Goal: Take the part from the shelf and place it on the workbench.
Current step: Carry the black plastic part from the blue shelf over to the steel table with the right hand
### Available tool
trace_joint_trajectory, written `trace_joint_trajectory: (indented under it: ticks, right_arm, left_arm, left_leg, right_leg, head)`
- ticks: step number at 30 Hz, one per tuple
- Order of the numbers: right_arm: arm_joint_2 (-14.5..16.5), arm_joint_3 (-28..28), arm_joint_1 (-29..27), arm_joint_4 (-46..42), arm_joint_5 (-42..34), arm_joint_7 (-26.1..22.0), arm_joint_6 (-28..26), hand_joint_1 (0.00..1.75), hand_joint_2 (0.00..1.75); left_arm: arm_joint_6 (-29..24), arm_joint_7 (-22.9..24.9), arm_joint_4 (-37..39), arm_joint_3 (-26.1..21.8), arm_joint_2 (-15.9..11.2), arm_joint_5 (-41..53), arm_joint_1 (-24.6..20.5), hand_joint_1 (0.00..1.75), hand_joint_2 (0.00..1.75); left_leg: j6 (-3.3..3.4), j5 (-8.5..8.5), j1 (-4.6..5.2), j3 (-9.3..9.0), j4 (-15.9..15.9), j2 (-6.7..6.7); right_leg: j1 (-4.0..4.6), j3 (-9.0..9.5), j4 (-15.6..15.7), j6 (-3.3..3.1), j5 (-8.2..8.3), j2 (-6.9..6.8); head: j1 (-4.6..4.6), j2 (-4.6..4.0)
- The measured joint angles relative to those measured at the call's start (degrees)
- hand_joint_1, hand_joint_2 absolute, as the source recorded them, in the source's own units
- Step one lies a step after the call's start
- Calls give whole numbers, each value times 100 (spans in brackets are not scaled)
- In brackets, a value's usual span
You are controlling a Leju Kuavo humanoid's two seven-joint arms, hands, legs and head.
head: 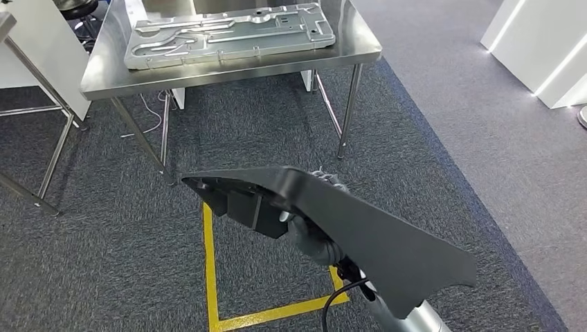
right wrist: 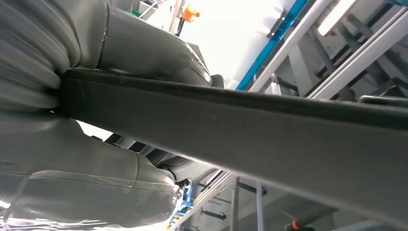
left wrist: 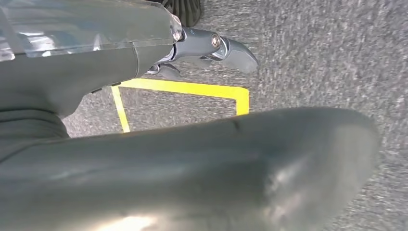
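The right hand (head: 309, 232) grips the flat black plastic part (head: 360, 225) mid-panel (for balance, I judge), short of the steel desk (head: 228, 69).

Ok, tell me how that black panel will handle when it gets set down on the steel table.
The black panel probably stays stiff: it juts far past the right hand without visibly sagging. It looks thin and light for its size. Being long and held near one spot, it may swing or tilt as it lands, and could slide on the steel table.
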State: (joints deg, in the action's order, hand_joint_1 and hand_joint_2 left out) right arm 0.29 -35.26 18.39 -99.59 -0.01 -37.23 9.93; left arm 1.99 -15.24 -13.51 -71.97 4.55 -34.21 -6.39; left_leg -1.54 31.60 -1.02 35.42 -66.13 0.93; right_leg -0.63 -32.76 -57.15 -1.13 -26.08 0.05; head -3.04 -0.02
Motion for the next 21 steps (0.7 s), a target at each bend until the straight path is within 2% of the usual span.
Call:
trace_joint_trajectory:
  ticks: [1,2,3,4,6,7,8,9,12,14,17,18,19,20,21]
  right_arm:
    - [-1,0,-13,1,0,-5,-7,175,175]
    - [-2,0,-32,1,1,-11,-14,175,175]
    - [-4,0,-48,1,1,-18,-19,175,175]
    - [-4,0,-58,1,1,-29,-25,175,175]
    - [-5,1,-64,2,1,-51,-36,175,175]
    - [-6,1,-62,2,0,-62,-42,175,175]
    - [-7,2,-62,2,-1,-67,-45,175,175]
    - [-7,2,-63,2,-1,-69,-46,175,175]
    - [-8,5,-64,0,-2,-74,-40,175,175]
    - [-9,10,-54,-1,-3,-79,-30,175,175]
    - [-20,24,-71,2,-3,-85,-13,175,175]
    - [-27,28,-82,3,-2,-85,-6,175,175]
    - [-34,31,-89,3,-3,-86,2,175,175]
    - [-39,33,-91,3,-3,-89,8,175,175]
    - [-42,37,-91,3,-3,-93,13,175,175]
  left_arm:
    - [-5,-1,0,0,1,0,11,0,0]
    - [-9,-2,0,0,0,0,24,0,0]
    - [-12,-4,0,0,-2,0,35,0,0]
    - [-14,-6,0,0,-3,0,41,0,0]
    - [-14,-8,0,0,-7,0,44,0,0]
    - [-15,-8,0,0,-10,0,41,0,0]
    - [-16,-8,0,1,-15,0,37,0,0]
    - [-18,-8,0,1,-19,0,34,0,0]
    - [-22,-8,0,0,-23,-1,30,0,0]
    - [-22,-8,0,0,-25,0,26,0,0]
    - [-22,-8,0,0,-25,0,27,0,0]
    - [-22,-8,0,0,-25,0,32,0,0]
    - [-22,-9,0,0,-25,0,38,0,0]
    - [-22,-12,0,0,-25,0,41,0,0]
    - [-22,-14,0,0,-25,0,42,0,0]
  left_leg:
    - [-7,152,-2,228,-416,-17]
    - [-12,231,-2,423,-738,-28]
    - [-12,190,-2,527,-855,-33]
    - [-2,33,-2,516,-738,-35]
    - [49,-444,2,232,12,-40]
    - [82,-597,14,69,388,-45]
    - [113,-668,28,-39,640,-49]
    - [145,-658,45,-87,756,-53]
    - [241,-607,35,-171,847,-55]
    - [301,-577,15,-265,883,-53]
    - [329,-486,16,-360,885,-48]
    - [324,-448,16,-401,884,-48]
    - [315,-405,15,-456,884,-48]
    - [303,-360,14,-520,884,-49]
    - [285,-307,13,-583,885,-50]
  right_leg:
    - [10,15,-2,-19,-16,13]
    - [22,34,-4,-29,-35,33]
    - [31,58,-6,-30,-58,56]
    - [37,94,-7,-25,-85,81]
    - [42,187,-9,-4,-156,113]
    - [52,218,-17,18,-193,125]
    - [59,234,-17,46,-219,136]
    - [62,243,-12,79,-233,145]
    - [60,253,-80,183,-252,136]
    - [43,80,-446,244,-401,89]
    - [6,-610,-1506,318,-779,56]
    - [-5,-779,-1670,327,-784,52]
    - [-13,-838,-1612,331,-669,45]
    - [-18,-799,-1373,325,-465,35]
    - [-19,-671,-962,314,-167,19]
  head:
    - [0,0]
    - [0,0]
    - [0,0]
    - [0,0]
    - [1,0]
    - [1,0]
    - [1,0]
    - [1,0]
    - [1,0]
    - [1,0]
    - [0,0]
    - [0,0]
    - [0,0]
    - [0,0]
    - [0,0]
